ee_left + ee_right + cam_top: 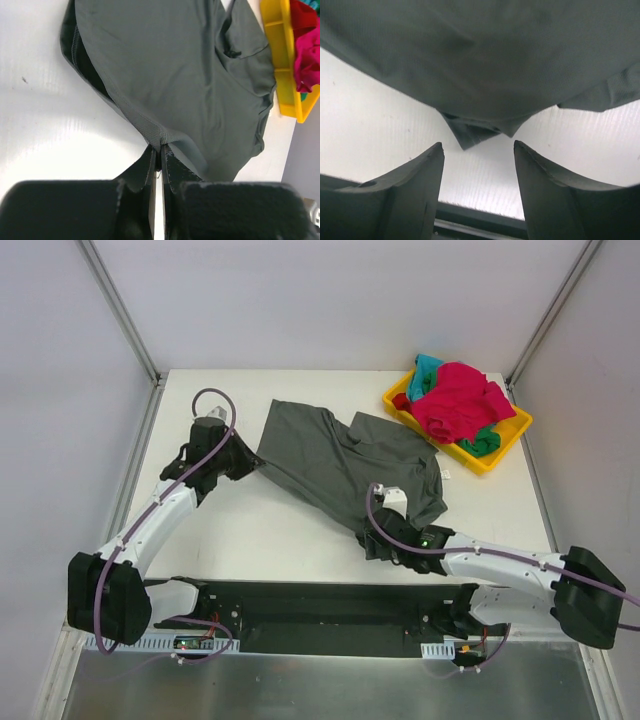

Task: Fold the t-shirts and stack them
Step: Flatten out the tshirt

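The grey t-shirt (340, 465) lies spread but rumpled across the middle of the table (280, 530), running from the left rear toward the right front. It is not flat: you can see folds bunched along its right side and a dark tuck of fabric at its near edge.

Your left gripper (250, 462) is at the shirt's left corner. In the left wrist view, that gripper (159, 152) has its jaws pressed together on the stitched hem of the shirt (190, 75), with the cloth fanning away from the pinch.

Your right gripper (380, 538) sits at the shirt's near right edge. Its wrist view shows the gripper (478, 145) with the jaws spread wide and nothing between them. The shirt (485, 65) hangs just ahead of the fingers (420, 180), and a small pointed corner of fabric dips toward the gap without touching either one. Bare white table shows below that corner.

At the far right corner of the table, apart from the grey shirt, stands the yellow tray (510, 438). It holds a heap of other garments: a red shirt (455, 400) on top, a teal piece (425, 368) poking out at the back and a green one (485, 443) at the front. The left wrist view catches the tray (280, 55) at its right edge.
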Robot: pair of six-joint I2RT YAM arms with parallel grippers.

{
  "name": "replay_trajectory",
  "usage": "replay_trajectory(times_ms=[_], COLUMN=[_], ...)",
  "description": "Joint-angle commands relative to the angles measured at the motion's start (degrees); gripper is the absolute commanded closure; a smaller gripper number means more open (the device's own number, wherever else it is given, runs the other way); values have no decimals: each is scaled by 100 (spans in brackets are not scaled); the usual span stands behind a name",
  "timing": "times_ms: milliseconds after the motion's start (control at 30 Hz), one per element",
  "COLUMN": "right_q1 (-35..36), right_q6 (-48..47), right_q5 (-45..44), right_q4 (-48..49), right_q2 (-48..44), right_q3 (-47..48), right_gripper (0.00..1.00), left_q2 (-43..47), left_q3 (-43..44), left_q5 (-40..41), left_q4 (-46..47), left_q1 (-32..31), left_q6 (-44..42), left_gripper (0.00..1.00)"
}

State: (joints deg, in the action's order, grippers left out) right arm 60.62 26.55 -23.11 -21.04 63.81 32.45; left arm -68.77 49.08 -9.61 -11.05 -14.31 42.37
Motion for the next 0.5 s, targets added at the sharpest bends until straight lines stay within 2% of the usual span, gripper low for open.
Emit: replay_trajectory(times_ms=[0,267,467], right_q1=[38,275,363], right_q6=[334,623,1273], right_q5=[-589,-466,-773], right_q4=[828,909,584], right_q2=[271,1115,1502], right_q3=[-2,253,420], right_gripper=[42,46,49], left_q2=[4,-110,-154], left_q3=[356,374,383], left_q5=[-129,-120,-147], left_q4=[-3,-3,-3], left_q1=[-37,-37,-37], left_q6=[-150,-133,-115], left_gripper=[100,100,100])
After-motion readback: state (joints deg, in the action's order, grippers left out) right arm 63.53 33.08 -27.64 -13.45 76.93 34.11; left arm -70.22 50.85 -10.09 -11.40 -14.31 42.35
